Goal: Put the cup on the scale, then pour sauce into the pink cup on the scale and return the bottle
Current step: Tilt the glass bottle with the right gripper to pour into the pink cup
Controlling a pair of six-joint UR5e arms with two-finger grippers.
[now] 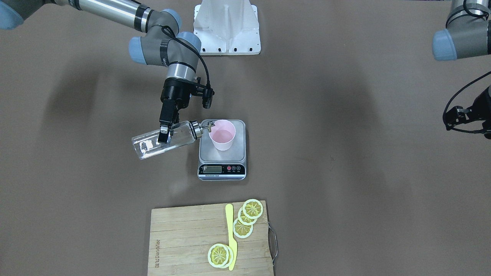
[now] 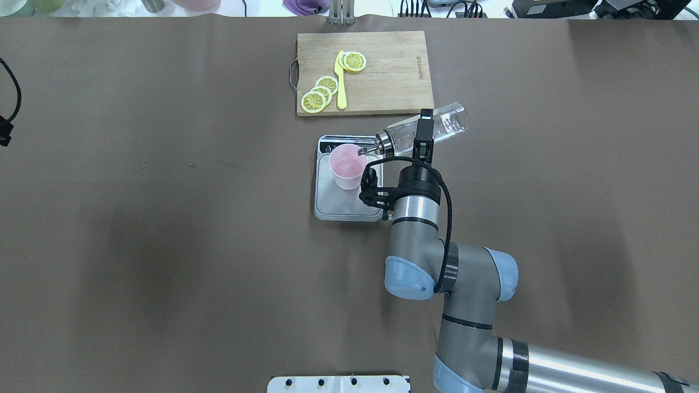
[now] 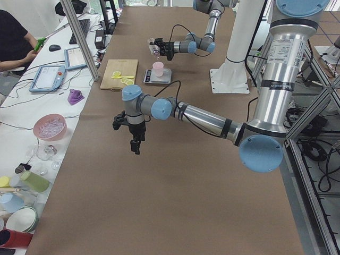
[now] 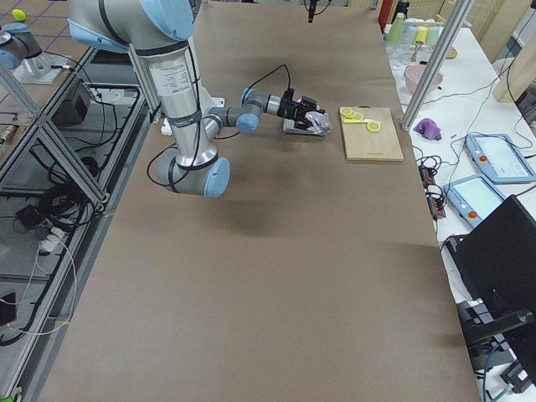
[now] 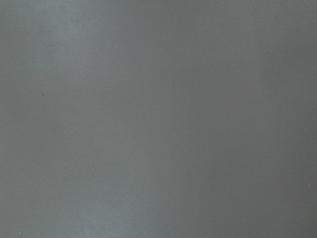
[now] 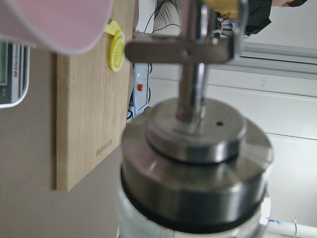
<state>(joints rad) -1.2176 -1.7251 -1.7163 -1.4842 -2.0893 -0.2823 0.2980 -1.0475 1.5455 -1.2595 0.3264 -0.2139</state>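
My small pale pink plastic cup (image 1: 222, 134) stands upright on the brushed silver platform of the flat digital scale (image 1: 231, 155), near the middle. My right gripper (image 1: 164, 137) clamps the clear glass bottle (image 1: 181, 135), which is tipped almost level with its chrome spout over the cup's rim. I cannot make out any sauce.

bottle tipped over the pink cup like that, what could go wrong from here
1. The spout sits right at the rim of the cup, so the pour could run outside onto the scale.
2. The right pincer holds the smooth bottle mid-body, nearly horizontal; it might slip or rotate.
3. The small cup could be nudged over if the spout dips.
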